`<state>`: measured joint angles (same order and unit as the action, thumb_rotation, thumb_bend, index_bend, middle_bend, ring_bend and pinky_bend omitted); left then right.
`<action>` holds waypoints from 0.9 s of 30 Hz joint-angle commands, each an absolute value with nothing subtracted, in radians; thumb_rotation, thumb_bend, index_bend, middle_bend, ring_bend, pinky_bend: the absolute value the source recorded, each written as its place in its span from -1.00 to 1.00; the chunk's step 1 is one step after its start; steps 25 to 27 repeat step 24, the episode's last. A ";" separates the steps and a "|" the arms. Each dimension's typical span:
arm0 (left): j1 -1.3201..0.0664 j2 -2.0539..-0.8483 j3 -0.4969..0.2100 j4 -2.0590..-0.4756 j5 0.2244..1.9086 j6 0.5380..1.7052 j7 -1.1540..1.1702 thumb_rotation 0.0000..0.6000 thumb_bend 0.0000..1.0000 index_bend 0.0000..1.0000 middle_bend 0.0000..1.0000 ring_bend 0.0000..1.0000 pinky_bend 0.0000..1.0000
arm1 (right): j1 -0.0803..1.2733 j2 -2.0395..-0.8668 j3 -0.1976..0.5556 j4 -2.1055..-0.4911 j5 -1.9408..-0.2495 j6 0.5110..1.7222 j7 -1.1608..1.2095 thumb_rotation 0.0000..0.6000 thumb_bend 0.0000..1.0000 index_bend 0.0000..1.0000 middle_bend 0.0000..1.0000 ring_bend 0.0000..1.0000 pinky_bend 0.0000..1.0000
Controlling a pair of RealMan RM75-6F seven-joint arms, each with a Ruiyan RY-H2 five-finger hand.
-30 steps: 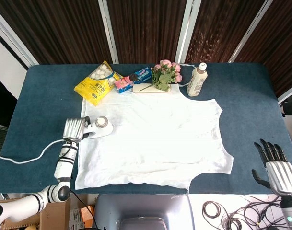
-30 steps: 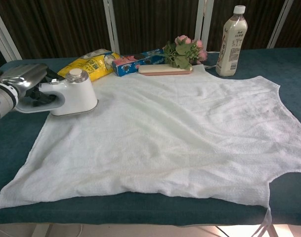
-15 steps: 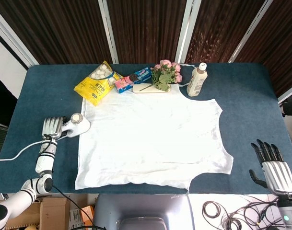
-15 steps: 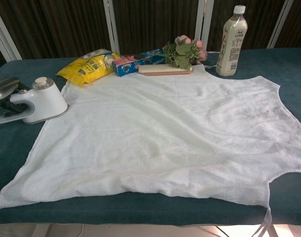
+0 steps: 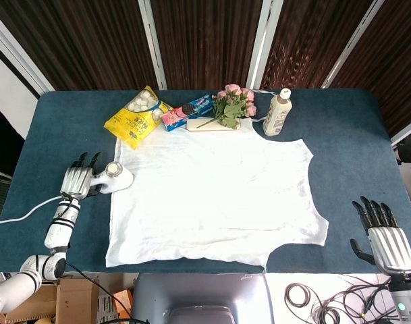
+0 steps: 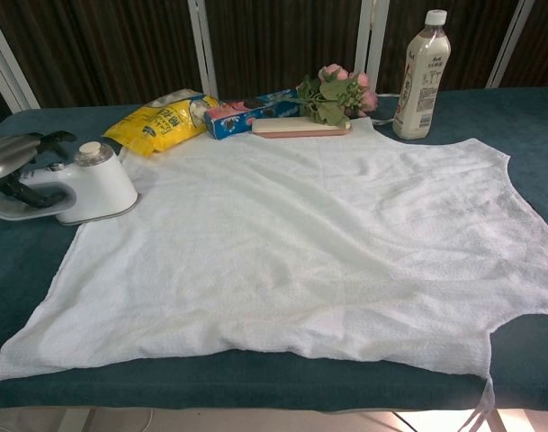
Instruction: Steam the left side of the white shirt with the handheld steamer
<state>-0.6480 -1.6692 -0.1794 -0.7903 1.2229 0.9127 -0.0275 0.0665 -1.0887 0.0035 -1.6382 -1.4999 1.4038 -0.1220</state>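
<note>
The white shirt [image 5: 212,196] lies flat on the blue table [image 5: 353,148], also seen in the chest view as the shirt [image 6: 300,234]. The white handheld steamer [image 5: 116,178] stands at the shirt's left edge, its base partly on the cloth [image 6: 85,184]. My left hand [image 5: 78,179] is at the steamer's handle with its fingers spread away from it; the same hand [image 6: 13,157] shows at the far left of the chest view. My right hand [image 5: 387,239] hangs off the table's front right corner, fingers apart and holding nothing.
The steamer's white cord [image 5: 26,212] trails left off the table. Along the back edge lie a yellow snack bag [image 5: 136,116], a blue box [image 5: 186,112], pink flowers [image 5: 233,104] on a board and a bottle [image 5: 277,113].
The steamer slid left off the shirt, then came back a little to its left edge. My left hand's fingers, curled on the handle before, now stick out. The right hand barely moved.
</note>
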 commanded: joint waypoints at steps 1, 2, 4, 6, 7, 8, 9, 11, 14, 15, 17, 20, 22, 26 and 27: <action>-0.627 -1.611 -0.173 -0.881 1.264 0.977 -0.047 0.58 -1.00 -1.00 -0.96 -1.00 -0.60 | 0.066 -1.089 0.004 -1.638 -1.499 1.405 -0.121 1.00 -0.38 -1.00 -1.00 -1.00 -0.93; -0.619 -1.591 -0.168 -0.910 1.278 0.998 -0.047 0.55 -1.00 -1.00 -0.96 -1.00 -0.60 | 0.065 -1.088 0.005 -1.638 -1.498 1.405 -0.121 1.00 -0.38 -1.00 -1.00 -1.00 -0.93; -0.595 -1.534 -0.151 -0.982 1.307 1.044 -0.023 0.51 -1.00 -1.00 -0.96 -1.00 -0.61 | 0.064 -1.088 0.005 -1.638 -1.496 1.407 -0.119 1.00 -0.38 -1.00 -1.00 -1.00 -0.93; -0.563 -1.457 -0.131 -1.086 1.321 1.075 0.015 0.49 -1.00 -1.00 -0.96 -1.00 -0.62 | 0.063 -1.087 0.006 -1.638 -1.495 1.410 -0.118 1.00 -0.38 -1.00 -1.00 -1.00 -0.93; -0.546 -1.420 -0.120 -1.136 1.330 1.095 0.032 0.50 -1.00 -1.00 -0.96 -1.00 -0.63 | 0.062 -1.087 0.007 -1.638 -1.495 1.411 -0.118 1.00 -0.38 -1.00 -1.00 -1.00 -0.93; -0.518 -1.368 -0.104 -1.207 1.345 1.133 0.057 0.50 -1.00 -1.00 -0.96 -1.00 -0.64 | 0.061 -1.088 0.007 -1.637 -1.494 1.413 -0.119 1.00 -0.38 -1.00 -1.00 -1.00 -0.93; -0.492 -1.331 -0.092 -1.261 1.358 1.172 0.080 0.53 -1.00 -1.00 -0.97 -1.00 -0.65 | 0.061 -1.089 0.008 -1.637 -1.493 1.414 -0.120 1.00 -0.38 -1.00 -1.00 -1.00 -0.93; -0.415 -1.255 -0.059 -1.388 1.389 1.288 0.144 0.72 -1.00 -1.00 -0.99 -1.00 -0.68 | 0.060 -1.092 0.010 -1.636 -1.488 1.415 -0.130 1.00 -0.38 -1.00 -1.00 -1.00 -0.93; -0.286 -1.208 0.003 -1.527 1.451 1.469 0.146 1.00 -1.00 -1.00 -1.00 -1.00 -0.70 | 0.061 -1.097 0.010 -1.639 -1.487 1.414 -0.141 1.00 -0.38 -1.00 -1.00 -1.00 -0.92; -0.250 -1.207 0.028 -1.540 1.479 1.511 0.125 1.00 -1.00 -1.00 -1.00 -1.00 -0.71 | 0.061 -1.099 0.010 -1.639 -1.488 1.415 -0.145 1.00 -0.38 -1.00 -1.00 -1.00 -0.92; -0.196 -1.220 0.075 -1.529 1.539 1.574 0.051 1.00 -1.00 -1.00 -1.00 -1.00 -0.72 | 0.062 -1.104 0.009 -1.640 -1.490 1.415 -0.156 1.00 -0.38 -1.00 -1.00 -1.00 -0.92; -0.169 -1.212 0.128 -1.505 1.598 1.574 0.003 1.00 -1.00 -1.00 -1.00 -1.00 -0.73 | 0.065 -1.112 0.005 -1.642 -1.497 1.411 -0.175 1.00 -0.38 -1.00 -1.00 -1.00 -0.92; -0.166 -1.208 0.129 -1.498 1.625 1.585 -0.038 1.00 -1.00 -1.00 -1.00 -1.00 -0.73 | 0.065 -1.116 0.001 -1.644 -1.508 1.413 -0.181 1.00 -0.38 -1.00 -1.00 -1.00 -0.92; -0.162 -1.210 0.118 -1.487 1.628 1.594 -0.043 1.00 -1.00 -1.00 -0.99 -1.00 -0.73 | 0.063 -1.118 -0.004 -1.642 -1.518 1.419 -0.186 1.00 -0.38 -1.00 -1.00 -1.00 -0.92; -0.162 -1.210 0.118 -1.487 1.628 1.594 -0.043 1.00 -1.00 -1.00 -0.99 -1.00 -0.73 | 0.063 -1.118 -0.004 -1.642 -1.518 1.419 -0.186 1.00 -0.38 -1.00 -1.00 -1.00 -0.92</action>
